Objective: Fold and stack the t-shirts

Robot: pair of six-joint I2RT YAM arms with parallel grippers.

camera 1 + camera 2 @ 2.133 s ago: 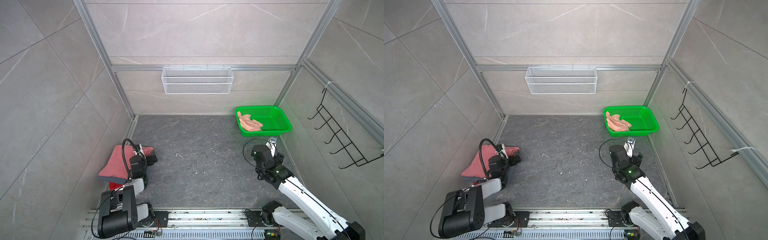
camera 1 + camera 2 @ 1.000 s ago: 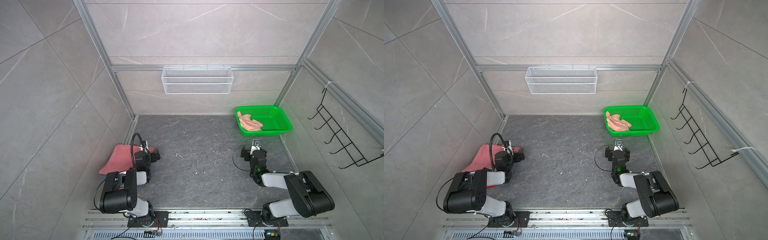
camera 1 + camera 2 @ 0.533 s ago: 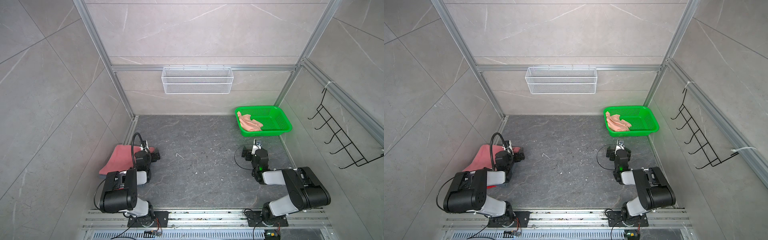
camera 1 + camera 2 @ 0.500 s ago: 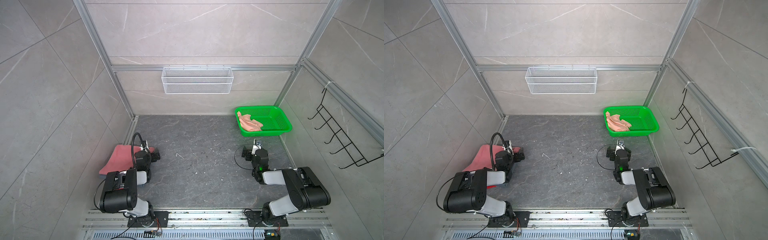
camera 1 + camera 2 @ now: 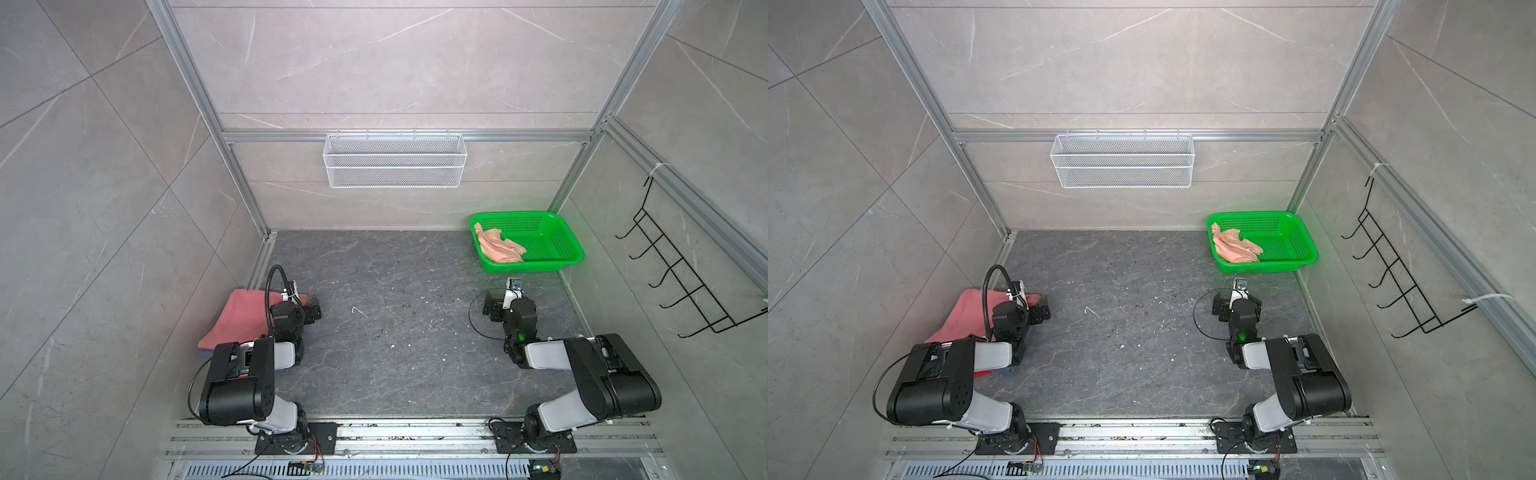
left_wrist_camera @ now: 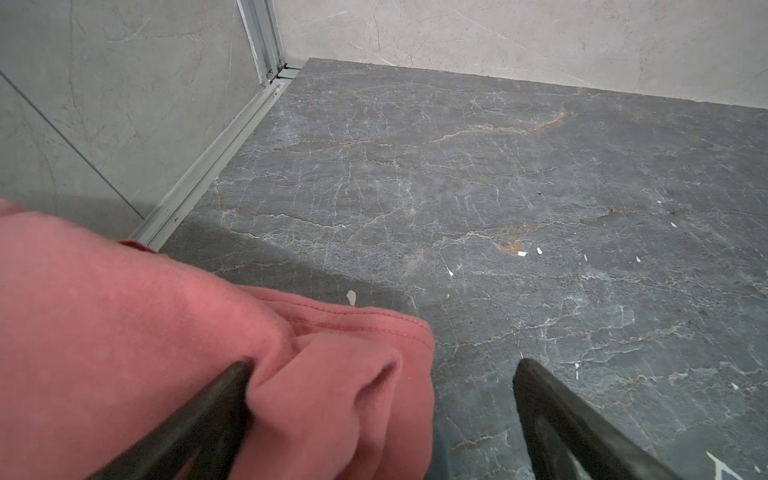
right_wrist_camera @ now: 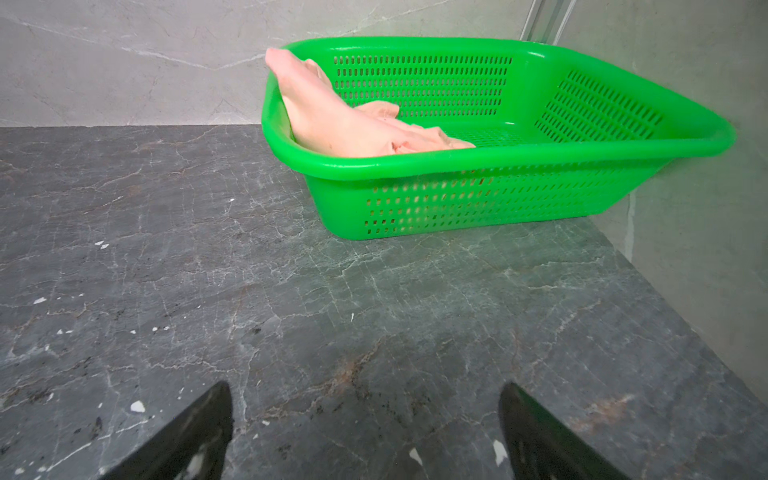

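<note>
2 baskets show: the green basket [image 5: 540, 266] holds 1 crumpled pale peach t-shirt [image 5: 496, 249], and the white wire basket [image 5: 1121, 166] hangs on the back wall. We count 1 folded coral pink t-shirt [image 5: 239, 316] on the tabletop [image 5: 395, 332], far left. The left claw [image 6: 382, 363] is spread, 1 finger touching the coral cloth. The right claw [image 7: 365, 386] is spread, apart from the green basket.
</note>
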